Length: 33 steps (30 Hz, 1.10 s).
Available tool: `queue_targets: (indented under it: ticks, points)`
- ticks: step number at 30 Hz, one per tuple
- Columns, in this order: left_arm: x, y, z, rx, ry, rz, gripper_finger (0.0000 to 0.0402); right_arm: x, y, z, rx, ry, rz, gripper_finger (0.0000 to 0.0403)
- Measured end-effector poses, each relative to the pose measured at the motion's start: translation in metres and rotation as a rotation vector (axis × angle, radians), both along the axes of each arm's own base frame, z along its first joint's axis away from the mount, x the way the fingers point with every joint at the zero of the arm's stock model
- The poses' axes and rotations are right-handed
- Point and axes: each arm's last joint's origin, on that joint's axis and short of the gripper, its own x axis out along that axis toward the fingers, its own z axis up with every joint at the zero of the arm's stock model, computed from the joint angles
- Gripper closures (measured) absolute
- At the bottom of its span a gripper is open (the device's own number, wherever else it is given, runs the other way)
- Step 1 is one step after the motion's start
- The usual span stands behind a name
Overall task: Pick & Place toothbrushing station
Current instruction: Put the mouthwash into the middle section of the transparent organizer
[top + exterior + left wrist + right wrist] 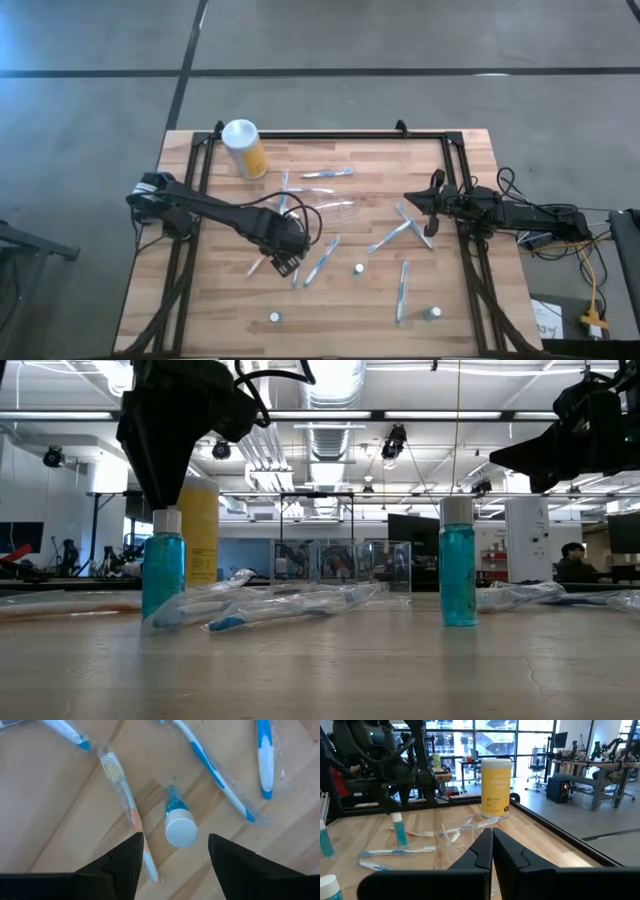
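The left gripper [172, 852] is partly open, right above a little blue bottle [178, 822]. The toothbrushing station [325, 212], a clear box, sits well behind that bottle. It looks light, stiff and slippery; pinch one thin wall. The right gripper [492, 845] is clenched, well apart.

Even, bright overhead light fills the room: in the low view long ceiling tubes [330, 415] glare white across the upper frame, turning the arm at upper left into a dark silhouette and leaving the near tabletop [320, 670] soft and out of focus. From above, the wooden table [330, 300] is evenly lit with only faint shadows under the arms. In the right wrist view, daylight from the windows [470, 740] at upper centre washes out the background, and the near fingers are blurred.
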Motion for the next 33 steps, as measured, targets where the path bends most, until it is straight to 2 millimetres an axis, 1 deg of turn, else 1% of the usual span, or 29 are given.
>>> queue_targets:
  ticks: [9, 15, 17, 23, 33]
  points:
    - [0.003, -0.003, -0.002, -0.008, -0.025, -0.002, 0.0174, 0.0, 0.0, 0.0, 0.0, 0.003, 0.0, 0.0394]
    - [0.005, -0.004, -0.017, -0.005, 0.014, -0.009, 0.0174, 0.0, 0.0, 0.0, 0.0, 0.004, 0.0, 0.0394]
    - [0.004, -0.004, -0.019, -0.003, 0.02, -0.017, 0.0174, 0.0, 0.0, 0.0, 0.0, 0.004, 0.0, 0.0394]
    - [0.004, -0.004, -0.016, -0.001, 0.005, -0.028, 0.0174, 0.0, 0.0, 0.0, -0.014, 0.007, 0.0, 0.0394]
    - [0.005, -0.004, -0.02, 0.004, -0.009, -0.032, 0.0174, 0.0, 0.0, 0.0, -0.017, 0.008, 0.0, 0.0394]
